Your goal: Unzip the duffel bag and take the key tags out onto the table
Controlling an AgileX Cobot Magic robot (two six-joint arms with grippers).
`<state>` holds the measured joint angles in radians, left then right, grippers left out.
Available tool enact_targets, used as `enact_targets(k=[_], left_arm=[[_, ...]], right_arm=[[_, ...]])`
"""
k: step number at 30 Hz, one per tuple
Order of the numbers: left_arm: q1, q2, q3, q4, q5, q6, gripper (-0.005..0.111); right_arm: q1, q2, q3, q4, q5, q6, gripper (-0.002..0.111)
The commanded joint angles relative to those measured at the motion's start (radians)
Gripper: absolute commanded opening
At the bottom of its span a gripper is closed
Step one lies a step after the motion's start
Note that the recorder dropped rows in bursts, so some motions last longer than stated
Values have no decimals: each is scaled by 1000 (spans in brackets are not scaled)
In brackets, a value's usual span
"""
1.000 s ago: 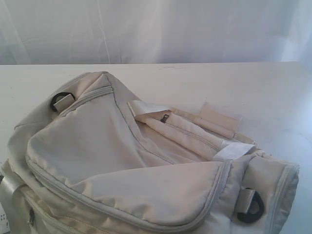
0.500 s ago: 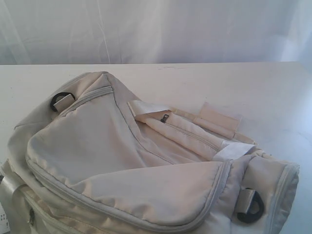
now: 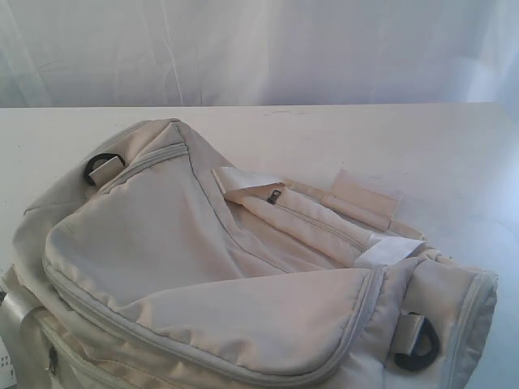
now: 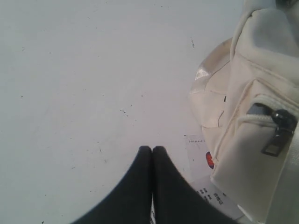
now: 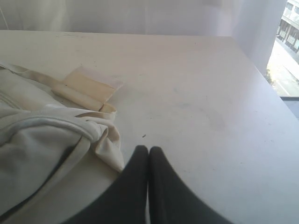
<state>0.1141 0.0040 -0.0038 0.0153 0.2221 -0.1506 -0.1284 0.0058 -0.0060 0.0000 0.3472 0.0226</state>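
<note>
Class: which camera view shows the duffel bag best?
The exterior view: the duffel bag fills it, top and both D-rings visible. The left wrist view shows only a pocket corner with a zipper pull; the right wrist view only an edge and strap.

This looks like a test room or lab set-up, not a home. Front and centre is the table [image 3: 454,154], wide, plain white and flecked with small dark scuffs. Straight behind the table hangs a pale curtain [image 3: 259,49] in loose folds, closing off the back like a studio backdrop. Past the table's end there's a window [image 5: 289,46] with daylight pouring in and a building front outside. On the table, a printed sheet [image 4: 197,151] pokes out from under the duffel bag [image 4: 252,140].
</note>
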Motion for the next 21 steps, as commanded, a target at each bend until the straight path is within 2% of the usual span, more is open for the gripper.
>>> enact_targets(k=[1, 7, 15, 21], left_arm=[[4, -4, 4, -3, -77, -3, 0], [4, -4, 4, -3, -252, -3, 0], [4, -4, 4, -3, -639, -3, 0], [4, -4, 4, -3, -783, -3, 0]], right_arm=[[6, -6, 6, 0, -49, 1, 0], [6, -6, 6, 0, -159, 1, 0], [6, -6, 6, 0, -185, 1, 0], [6, -6, 6, 0, -188, 5, 0]])
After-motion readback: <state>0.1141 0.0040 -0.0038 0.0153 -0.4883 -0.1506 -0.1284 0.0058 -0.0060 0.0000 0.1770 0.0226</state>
